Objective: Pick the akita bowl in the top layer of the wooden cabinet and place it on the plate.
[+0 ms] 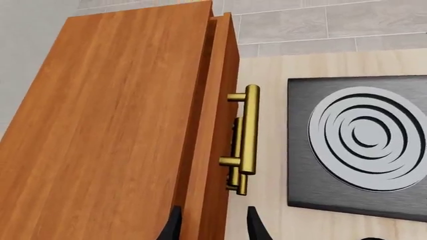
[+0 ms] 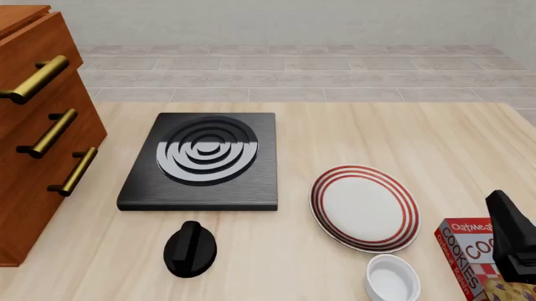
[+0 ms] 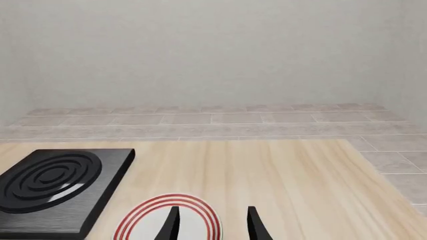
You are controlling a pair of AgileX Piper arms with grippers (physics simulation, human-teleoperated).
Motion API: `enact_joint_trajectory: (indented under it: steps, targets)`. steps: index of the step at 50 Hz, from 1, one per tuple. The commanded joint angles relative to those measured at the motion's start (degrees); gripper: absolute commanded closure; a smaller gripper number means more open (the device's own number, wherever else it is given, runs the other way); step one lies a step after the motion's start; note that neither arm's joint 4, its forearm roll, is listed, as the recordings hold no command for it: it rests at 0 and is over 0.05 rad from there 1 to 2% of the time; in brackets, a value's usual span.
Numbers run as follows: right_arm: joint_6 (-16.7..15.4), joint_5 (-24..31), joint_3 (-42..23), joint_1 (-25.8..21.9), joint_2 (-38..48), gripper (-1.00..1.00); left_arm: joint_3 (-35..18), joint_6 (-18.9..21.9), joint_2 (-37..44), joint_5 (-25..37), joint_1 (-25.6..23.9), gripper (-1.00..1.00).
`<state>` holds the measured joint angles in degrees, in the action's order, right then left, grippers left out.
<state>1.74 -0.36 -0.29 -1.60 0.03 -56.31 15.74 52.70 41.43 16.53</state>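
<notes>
The wooden cabinet (image 2: 34, 163) stands at the table's left edge, its top layer (image 2: 37, 47) looking shut or nearly shut, brass handle (image 2: 34, 80) outward. The akita bowl is hidden. In the left wrist view my left gripper (image 1: 213, 226) hovers open above the cabinet (image 1: 113, 130), fingertips straddling the front edge, short of the top handle (image 1: 250, 130). It does not show in the front view. The red-ringed plate (image 2: 364, 207) lies right of centre. My right gripper (image 3: 212, 225) is open and empty, near the plate (image 3: 147, 222); its arm (image 2: 511, 241) sits at the front right.
A black square stove (image 2: 201, 157) lies between cabinet and plate. A black knob-like object (image 2: 191, 249) sits in front of it. A plain white small bowl (image 2: 392, 279) and a cookie box (image 2: 469, 251) are near the front right. Tiled floor lies beyond the table's far edge.
</notes>
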Motion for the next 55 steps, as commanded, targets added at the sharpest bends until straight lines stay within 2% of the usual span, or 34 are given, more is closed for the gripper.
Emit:
enact_joint_trajectory:
  steps: [1,38,55]
  targets:
    - [-0.1,0.0,0.0,0.0,0.0,-1.0,4.9,-2.9,2.1,0.6,-1.1,-1.0]
    - [0.3,-0.1,0.0,0.4,0.0,-1.0,3.2,-9.2,3.4,2.2,-10.1,-1.0]
    - [0.1,-0.1,-0.1,0.4,0.0,-1.0,2.0,-10.2,3.8,2.6,-12.4,-1.0]
